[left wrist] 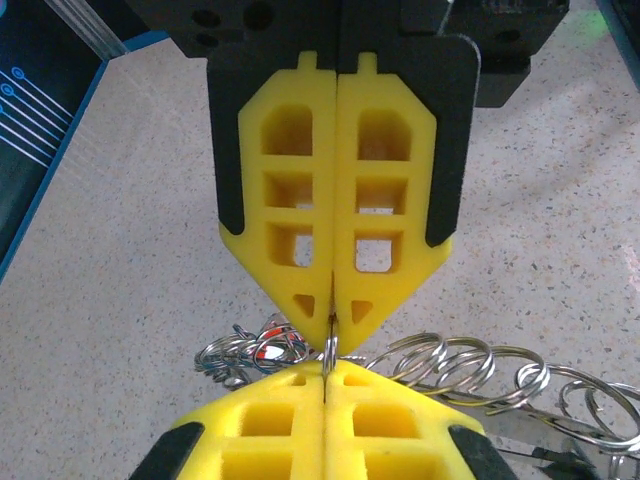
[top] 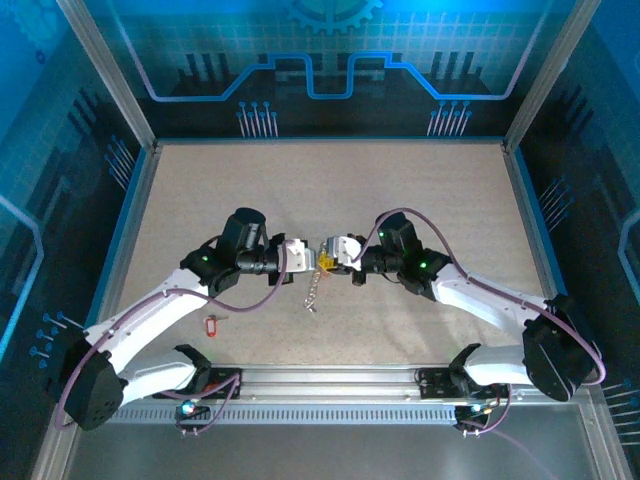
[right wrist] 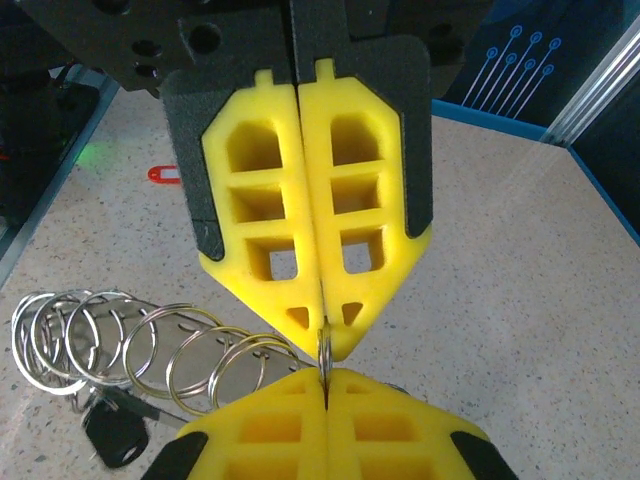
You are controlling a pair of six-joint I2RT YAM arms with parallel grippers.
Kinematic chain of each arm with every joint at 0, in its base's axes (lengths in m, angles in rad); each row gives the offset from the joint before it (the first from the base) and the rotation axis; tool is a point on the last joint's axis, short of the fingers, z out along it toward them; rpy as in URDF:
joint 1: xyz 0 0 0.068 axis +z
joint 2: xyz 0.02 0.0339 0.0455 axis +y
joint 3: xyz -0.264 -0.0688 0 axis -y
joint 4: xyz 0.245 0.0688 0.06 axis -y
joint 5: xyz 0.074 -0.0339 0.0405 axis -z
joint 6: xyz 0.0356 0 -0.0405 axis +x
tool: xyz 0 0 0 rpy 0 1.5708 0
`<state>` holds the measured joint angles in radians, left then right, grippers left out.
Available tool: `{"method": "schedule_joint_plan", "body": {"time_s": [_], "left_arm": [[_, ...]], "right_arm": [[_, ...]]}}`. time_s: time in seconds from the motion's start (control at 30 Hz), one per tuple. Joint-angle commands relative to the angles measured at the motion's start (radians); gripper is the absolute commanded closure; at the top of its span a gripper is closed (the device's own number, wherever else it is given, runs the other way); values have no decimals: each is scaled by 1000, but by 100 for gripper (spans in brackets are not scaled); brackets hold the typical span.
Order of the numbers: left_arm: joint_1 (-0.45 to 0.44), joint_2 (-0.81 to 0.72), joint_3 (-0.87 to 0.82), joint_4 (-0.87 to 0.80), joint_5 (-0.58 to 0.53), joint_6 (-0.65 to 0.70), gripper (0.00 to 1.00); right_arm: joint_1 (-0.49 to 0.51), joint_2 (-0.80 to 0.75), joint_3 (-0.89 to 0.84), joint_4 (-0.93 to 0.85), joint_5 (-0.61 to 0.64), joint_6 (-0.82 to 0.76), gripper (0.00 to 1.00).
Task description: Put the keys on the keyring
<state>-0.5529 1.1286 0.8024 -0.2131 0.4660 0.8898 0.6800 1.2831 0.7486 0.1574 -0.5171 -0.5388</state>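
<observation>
We see the keyring (left wrist: 450, 362), a row of thin, shiny silver wire loops, over the middle of the speckled beige table (top: 420, 190). The left gripper (left wrist: 333, 320) and right gripper (right wrist: 322, 340) meet tip to tip, and the ribbed yellow pads of each are clamped on one loop. A red-tagged key (top: 210, 325) lies toward the table's near-left corner.

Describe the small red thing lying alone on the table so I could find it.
Find the white left arm on the speckled table. Beside its forearm, near the front rail, lies a tiny key with a red tag. It lies flat and alone, whereas the silver rings dangle mid-table where both arms meet.
</observation>
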Motion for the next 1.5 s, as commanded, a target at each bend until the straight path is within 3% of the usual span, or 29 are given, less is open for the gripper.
{"method": "schedule_joint_plan", "body": {"time_s": [0.0,0.27,0.67,0.87,1.13,1.2,1.23,1.47], "left_arm": [[-12,-15,9,35,12,-42,83],[-13,-66,-68,62,-10,-69,72],[-13,-26,-44,110,101,-98,71],[-13,-22,-36,106,115,-96,99],[-11,-25,-28,118,126,-102,100],[-12,-24,-18,88,125,-83,100],[-13,-23,-9,67,118,-65,100],[-13,-34,8,15,40,12,100]], "right_arm": [[11,-27,-46,103,-37,44,100],[1,-75,-132,271,-70,98,100],[-9,-96,-162,357,-82,150,100],[-10,-105,-170,357,-82,146,100],[-9,-96,-157,316,-73,118,100],[-7,-97,-138,251,-40,86,79],[-5,-103,-130,207,-35,51,75],[3,-128,-109,118,-2,-29,75]]}}
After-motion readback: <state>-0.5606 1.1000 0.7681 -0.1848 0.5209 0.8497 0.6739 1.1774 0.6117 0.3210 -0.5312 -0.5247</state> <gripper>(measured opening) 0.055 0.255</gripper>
